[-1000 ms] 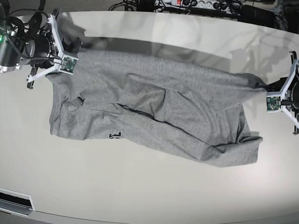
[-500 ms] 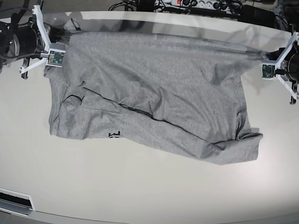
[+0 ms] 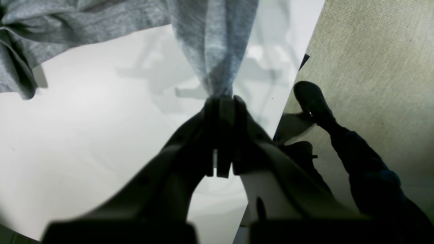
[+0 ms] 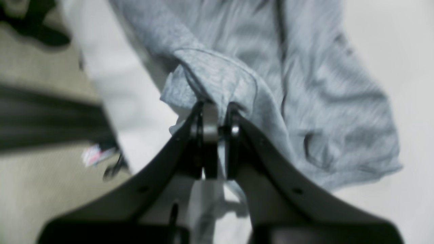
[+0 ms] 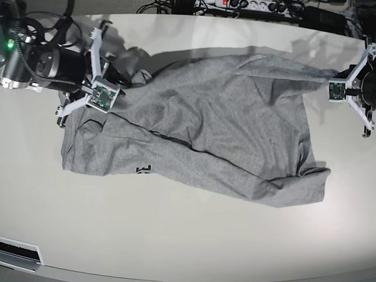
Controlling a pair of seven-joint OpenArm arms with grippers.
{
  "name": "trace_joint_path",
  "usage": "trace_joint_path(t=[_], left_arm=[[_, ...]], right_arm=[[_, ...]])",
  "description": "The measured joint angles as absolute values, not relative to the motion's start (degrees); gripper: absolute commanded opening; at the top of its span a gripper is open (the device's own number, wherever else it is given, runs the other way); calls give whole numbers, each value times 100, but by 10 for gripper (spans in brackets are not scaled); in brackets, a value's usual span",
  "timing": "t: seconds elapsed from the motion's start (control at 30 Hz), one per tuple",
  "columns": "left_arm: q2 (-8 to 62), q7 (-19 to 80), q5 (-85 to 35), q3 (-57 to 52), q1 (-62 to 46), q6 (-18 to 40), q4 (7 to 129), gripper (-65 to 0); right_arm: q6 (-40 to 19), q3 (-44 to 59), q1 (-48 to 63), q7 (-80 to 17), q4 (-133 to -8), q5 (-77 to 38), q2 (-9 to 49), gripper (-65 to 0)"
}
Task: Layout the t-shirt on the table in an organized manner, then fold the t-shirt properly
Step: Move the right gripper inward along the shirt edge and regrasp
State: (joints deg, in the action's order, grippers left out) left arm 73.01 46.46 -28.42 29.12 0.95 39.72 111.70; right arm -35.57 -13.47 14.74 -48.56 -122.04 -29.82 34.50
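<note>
Left gripper [image 3: 220, 101]: closed tight on a bunched corner of the shirt [image 5: 207, 129], with cloth rising from between the tips in a narrow twisted strand. In the base view this gripper [image 5: 332, 90] at the table's far right edge, holding the corner drawn out to a point, well above the table [image 5: 183, 241]. In the left wrist view, floor and somebody's dark shoe [image 3: 313, 101] beyond the table edge.

Right gripper [image 4: 217, 112]: also closed, pinching a folded hem edge of the shirt between the tips; picture blurred, so exact layers not clear. In the base view this gripper [image 5: 102, 95] at the shirt's upper left part, cloth gathered and wrinkled around it.

Shirt lying on the middle of the table, spread wide but not flat: one layer folded over along a diagonal crease, lower right corner curled, some black letters just showing at the lower edge.

Step in hand, as a judgement: laying out, not yet folding. Both far corners held, cloth partly stretched between them, but slack on the left side of the base view.

Next move probably calls for opening the right gripper while the left keeps hold, then lowering and letting go with no twist. Risk: dragging the whole shirt instead of opening the fold, or carrying the corner past the table edge on the left gripper's side.
</note>
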Motion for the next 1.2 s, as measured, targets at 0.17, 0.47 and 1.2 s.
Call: trace_joint_path(t=[0.17,0.47,1.2], left_arm=[[7301,4646,-2847,2915,95,3972,11166,-650],[7299,4646,-2845,2915,95,3972,11166,-650],[7157,4644,-2847,2912,95,3798,11166,-650]], right_arm=[[-3424,-1345,1212,-4696,-11725,-1966,2877,-650],[-1662,-1343,486,-4829,-11424,-987,2604,-305],[-2899,-1337,840,-5092,-10604,-2327,1616,-266]])
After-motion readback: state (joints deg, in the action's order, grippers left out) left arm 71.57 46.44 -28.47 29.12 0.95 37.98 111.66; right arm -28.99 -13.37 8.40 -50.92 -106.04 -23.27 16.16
